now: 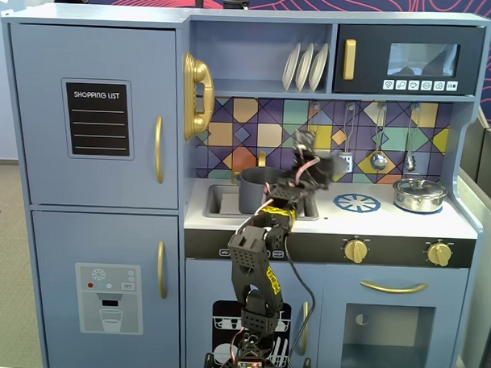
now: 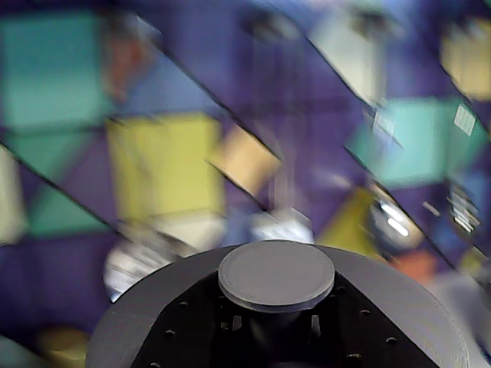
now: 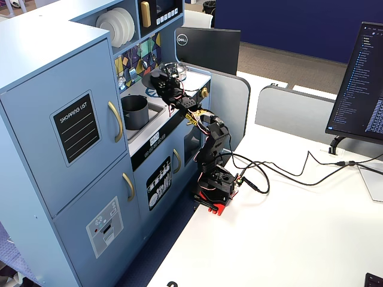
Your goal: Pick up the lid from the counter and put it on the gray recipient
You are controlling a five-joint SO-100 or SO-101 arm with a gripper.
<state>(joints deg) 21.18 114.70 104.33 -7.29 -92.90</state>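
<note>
The claw [image 1: 311, 158] grasps the lid [image 2: 276, 274], lifted above the surface [image 1: 470, 226] and close before the tiled back wall [image 1: 231, 131]; air is free around it. Just left in a fixed view, the gray recipient [image 1: 257, 188] stands in the sink [image 1: 217, 201], its open top in view. "SHOPPING LIST" is written on the door board [image 1: 98, 118]; "DELL" on a monitor back [image 3: 206, 48].

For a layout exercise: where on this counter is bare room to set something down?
Bare: the burner mark and the counter strip before it, left of the steel pot. Crowded: the sink holding the gray pot, beside the gripper.
</note>
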